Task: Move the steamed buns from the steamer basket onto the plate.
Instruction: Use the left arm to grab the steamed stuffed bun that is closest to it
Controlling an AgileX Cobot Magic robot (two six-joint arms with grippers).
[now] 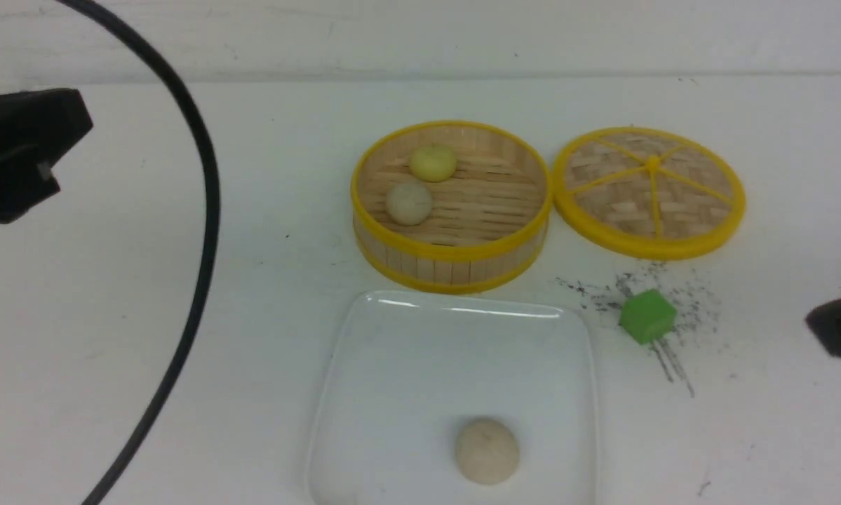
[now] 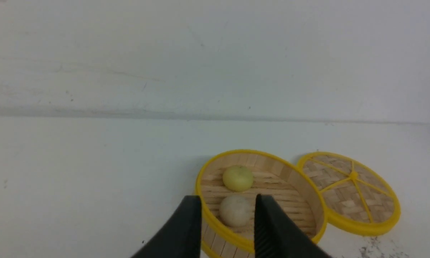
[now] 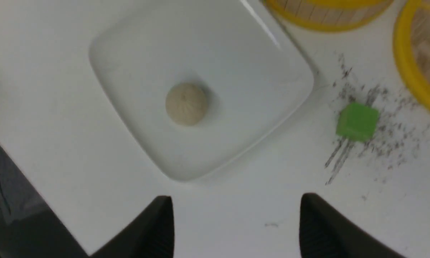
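Front view: one bun of three is on the plate and two wait in the basket, so I'd call the job about a third done.
Plated bun [image 1: 487, 451]: it rests on the plate [image 1: 392, 393], toward 5 o'clock from the plate's middle, with no claw near it.
Yellow bun [image 1: 433, 162]: it lies on the floor of the basket [image 1: 452, 270], at about 11 o'clock.
Beige bun [image 1: 408, 203]: it is in the basket at 9 o'clock, just beside the yellow one and near the wall.
Plate: it lies at 6 o'clock from the basket, its far rim close under the basket's wall. I cannot tell if they touch.
Looks: the buns are small matte domes. The right wrist view shows faint pleats meeting at the plated bun's crown. The other two are too soft to show pleats.
Left claw [image 2: 228, 198]: its jaws are partly apart and grip nothing. It is well out at 9 o'clock from the basket.
Right claw [image 3: 236, 199]: its jaws are spread wide and hold nothing. It is off at 3 o'clock from the plate.
Lid [image 1: 649, 191]: it lies flat at 3 o'clock from the basket.
Cube [image 1: 647, 316]: it sits at 6 o'clock from the lid and has no part in the job.
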